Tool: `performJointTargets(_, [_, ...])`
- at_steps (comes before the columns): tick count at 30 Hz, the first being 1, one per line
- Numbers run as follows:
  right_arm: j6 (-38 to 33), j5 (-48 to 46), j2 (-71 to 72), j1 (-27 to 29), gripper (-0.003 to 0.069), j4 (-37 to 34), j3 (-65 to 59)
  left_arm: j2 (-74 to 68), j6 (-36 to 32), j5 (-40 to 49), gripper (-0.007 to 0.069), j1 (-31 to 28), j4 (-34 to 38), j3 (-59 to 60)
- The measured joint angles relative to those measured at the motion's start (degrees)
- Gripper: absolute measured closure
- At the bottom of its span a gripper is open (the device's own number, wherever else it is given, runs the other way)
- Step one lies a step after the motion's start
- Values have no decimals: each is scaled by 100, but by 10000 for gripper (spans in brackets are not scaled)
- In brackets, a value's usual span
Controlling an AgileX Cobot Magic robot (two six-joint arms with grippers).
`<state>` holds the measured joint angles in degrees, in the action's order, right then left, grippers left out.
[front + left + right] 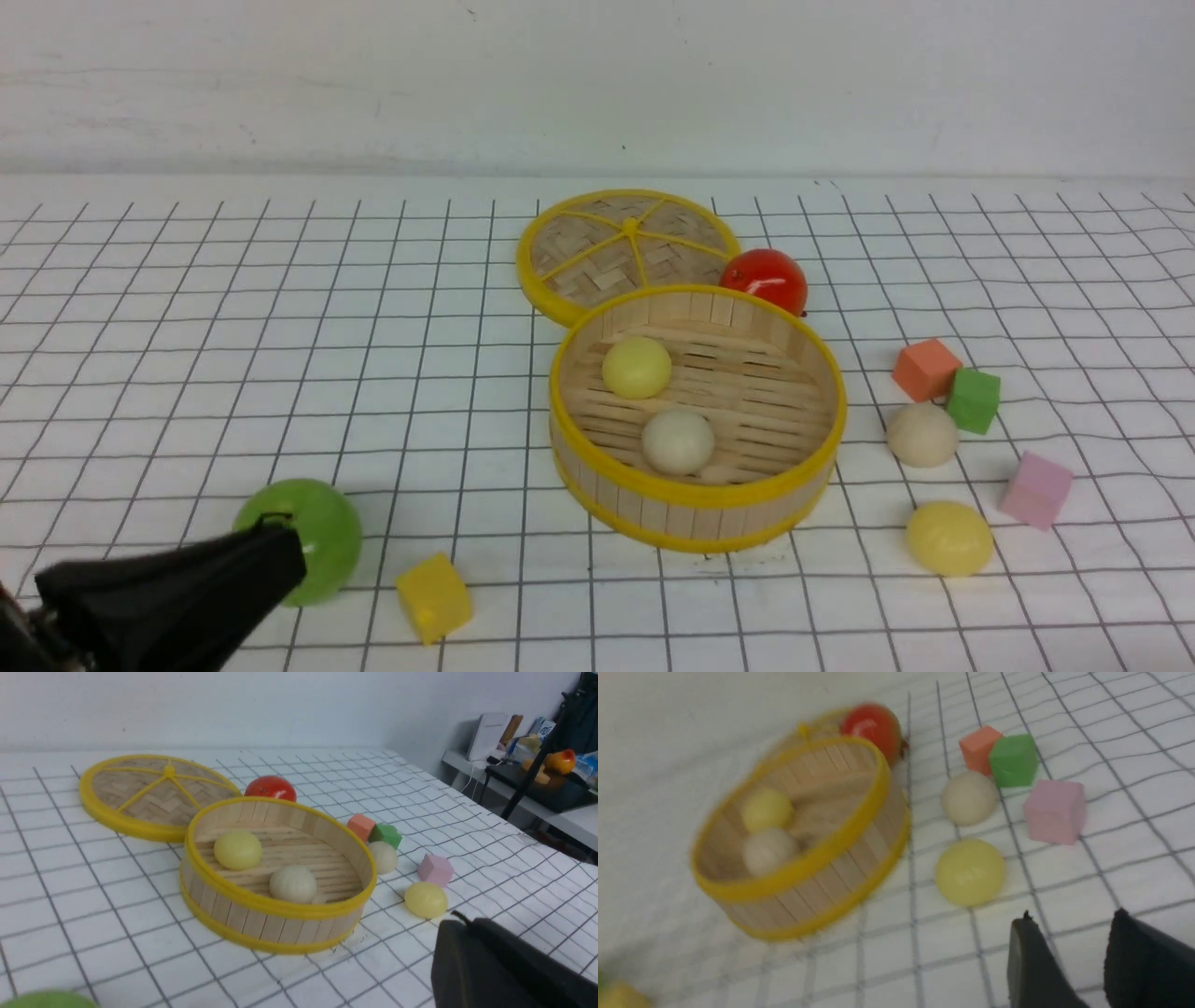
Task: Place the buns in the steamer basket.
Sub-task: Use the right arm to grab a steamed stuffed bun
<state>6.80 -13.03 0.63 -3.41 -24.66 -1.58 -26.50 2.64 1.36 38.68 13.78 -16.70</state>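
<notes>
The steamer basket (693, 519) stands at the table's middle, holding one pale yellow bun (637, 367) and one off-white bun (678, 441). Another off-white bun (922, 435) and another yellow bun (949, 539) lie on the table to its right. My left gripper (280, 546) is shut and empty, raised at the front left, just before the green apple; in the left wrist view its jaws (460, 926) are pressed together. My right gripper (1073, 915) is out of the front view. It is open and empty, a short way from the yellow bun (969, 871) on the table.
The flat woven lid (625, 245) and a red tomato (766, 278) lie behind the basket. A green apple (317, 527) and a yellow cube (434, 597) sit at the front left. Orange (924, 369), green (974, 399) and pink (1034, 489) cubes lie beside the loose buns.
</notes>
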Motion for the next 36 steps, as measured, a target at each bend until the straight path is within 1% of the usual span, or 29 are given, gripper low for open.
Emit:
performJointTargets(2, [192,487,0,0,420,-664,0,138,11,-26,638,0,37,320])
performJointTargets(3, [240,633,0,0,420,-864,0,165,16,-36,638,0,42,398])
performJointTargets(4, [251,666,0,0,420,-915,0,162,17,-36,638,0,42,417])
performJointTargets(5, [298,759,0,0,433,-1257,62,178,22,-62,638,0,42,533])
performJointTargets(6, [298,725,0,0,436,-1278,79,178,22,-69,638,0,42,551])
performJointTargets(8, [114,183,-137,0,488,-1348,520,178,22,-76,638,0,49,608])
performJointTargets(10, [-369,-686,-720,0,552,-1119,1382,178,22,-76,638,0,48,629])
performJointTargets(11, [-422,-875,-872,0,557,-1086,1466,178,22,-76,638,0,48,629])
performJointTargets(12, [-861,-1627,-1564,0,600,-795,2165,178,22,-81,638,0,48,629])
performJointTargets(13, [-1116,-2011,-1952,0,622,-636,2517,178,22,-80,638,0,50,629])
performJointTargets(15, [-1551,-2970,-3073,0,653,-87,3502,178,22,-80,638,0,54,629])
performJointTargets(16, [-1628,-3252,-3486,0,657,54,3715,178,22,-80,638,0,54,629])
performJointTargets(17, [-1652,-3504,-3792,0,659,235,3970,178,22,-80,638,0,54,629])
performJointTargets(18, [-1645,-3745,-4389,-17,659,451,4294,178,22,-80,638,0,54,629])
performJointTargets(19, [-1644,-3825,-4582,-22,659,480,4342,178,22,-80,638,0,54,629])
performJointTargets(21, [-1464,-4078,-5645,-170,659,809,4829,178,22,-80,638,0,54,629])
performJointTargets(25, [-1035,-4098,-7028,-625,658,1252,5313,178,22,-80,638,0,54,629])
performJointTargets(26, [-1035,-4098,-7028,-651,658,1279,5335,178,22,-80,638,0,54,629])
performJointTargets(27, [-877,-4091,-7480,-814,653,1472,5505,178,22,-80,638,0,54,629])
performJointTargets(29, [-624,-4048,-8047,-979,632,1719,5806,182,22,-80,638,0,56,629])
performJointTargets(31, [-482,-3991,-8502,-1003,600,1842,6052,182,22,-80,638,0,56,629])
performJointTargets(32, [-458,-3960,-8667,-1005,587,1872,6117,182,22,-80,638,0,56,629])
performJointTargets(34, [-441,-3840,-9036,-1005,536,1934,6293,182,22,-80,638,0,56,629])
performJointTargets(35, [-440,-3827,-9036,-1005,531,1935,6307,182,22,-80,638,0,56,629])
performJointTargets(36, [-435,-3697,-9297,-1010,473,1944,6421,182,22,-80,638,0,56,629])
